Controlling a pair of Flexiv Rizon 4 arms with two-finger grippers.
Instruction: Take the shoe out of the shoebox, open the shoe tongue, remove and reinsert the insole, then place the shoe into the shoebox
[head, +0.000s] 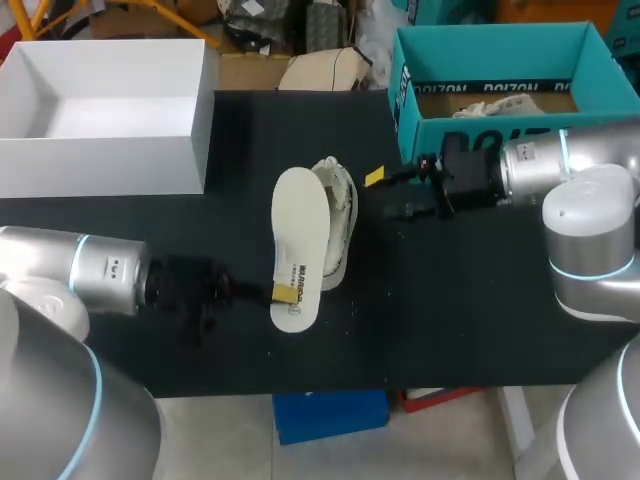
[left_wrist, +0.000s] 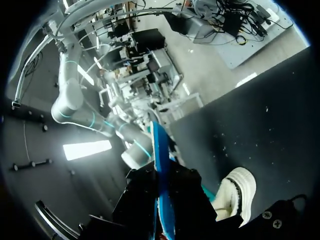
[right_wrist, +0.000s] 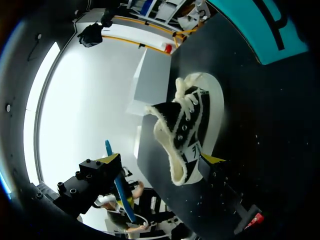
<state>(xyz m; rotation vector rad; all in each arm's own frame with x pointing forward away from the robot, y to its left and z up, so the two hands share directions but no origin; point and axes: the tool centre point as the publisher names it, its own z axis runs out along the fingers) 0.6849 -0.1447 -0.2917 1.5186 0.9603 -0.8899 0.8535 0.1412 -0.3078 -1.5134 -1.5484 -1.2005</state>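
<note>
Your left gripper (head: 287, 293) clamps the white oval insole (head: 297, 235) over the black-and-cream lace-up shoe (head: 343, 215). Your right gripper (head: 385, 192), fingers apart, sits just beside it. The black tabletop (head: 470, 330) runs on to the near edge.

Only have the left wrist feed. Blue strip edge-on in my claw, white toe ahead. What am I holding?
Observer: The insole. Head view shows its pale top face, and the left claw pinches one end.
Operator: Shoe upright?
Observer: Yes. The shoe looks set on its sole, opening facing up. The insole hides part of it in head view.
Operator: Right arm doing anything?
Observer: Right wrist view shows the right claw open, the shoe's fleecy collar between its fingers and one yellow fingertip right by it.
</note>
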